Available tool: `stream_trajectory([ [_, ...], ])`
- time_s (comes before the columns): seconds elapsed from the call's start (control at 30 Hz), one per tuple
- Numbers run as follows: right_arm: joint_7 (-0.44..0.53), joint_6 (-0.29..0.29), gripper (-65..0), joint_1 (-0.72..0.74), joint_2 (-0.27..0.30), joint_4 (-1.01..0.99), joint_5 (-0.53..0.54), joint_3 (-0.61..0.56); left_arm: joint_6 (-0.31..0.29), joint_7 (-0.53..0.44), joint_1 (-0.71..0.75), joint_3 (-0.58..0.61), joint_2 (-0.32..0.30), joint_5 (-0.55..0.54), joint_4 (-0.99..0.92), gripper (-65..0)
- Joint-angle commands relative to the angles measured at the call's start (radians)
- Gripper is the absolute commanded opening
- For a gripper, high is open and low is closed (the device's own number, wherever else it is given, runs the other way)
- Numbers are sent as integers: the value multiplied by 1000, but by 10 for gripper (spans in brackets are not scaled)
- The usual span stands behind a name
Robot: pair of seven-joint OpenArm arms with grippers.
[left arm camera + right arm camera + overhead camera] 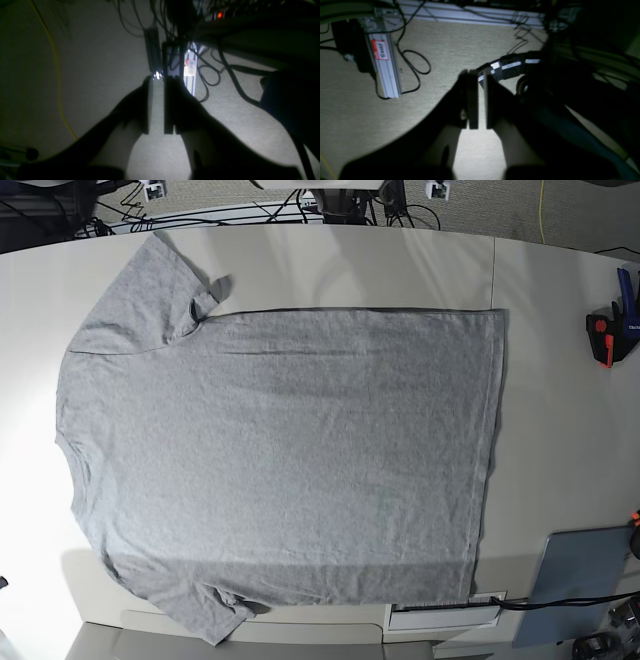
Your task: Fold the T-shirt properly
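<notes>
The heather-grey T-shirt lies spread flat on the white table, plain side up, hem to the right and sleeves at the upper left and lower left. No lettering shows. Neither gripper shows in the base view. In the left wrist view my left gripper hangs over carpeted floor, jaws almost together with only a thin gap and nothing between them. In the right wrist view my right gripper is the same, empty over the carpet. The shirt is out of both wrist views.
A black and orange clamp sits at the table's right edge. A grey flat panel lies at the lower right. An aluminium frame leg, black cables and a yellow cable lie on the floor.
</notes>
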Motion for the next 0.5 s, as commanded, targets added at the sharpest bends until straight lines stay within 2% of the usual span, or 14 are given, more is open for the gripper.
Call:
stream_trajectory([
  [0.0,7,-3,-598,-38,24,42,8,3,0,9,39,-1,-11,1,35,-577],
  [0.13,-25,-8,-598,-143,66,206,7,4,38,48,132,-1,-47,0,171,-577],
  [0.3,-72,-40,-598,-292,140,426,112,5,30,49,271,-2,-97,-13,362,-577],
  [0.47,-129,-65,-598,-431,234,657,120,5,30,75,390,-2,-163,-22,563,-577],
])
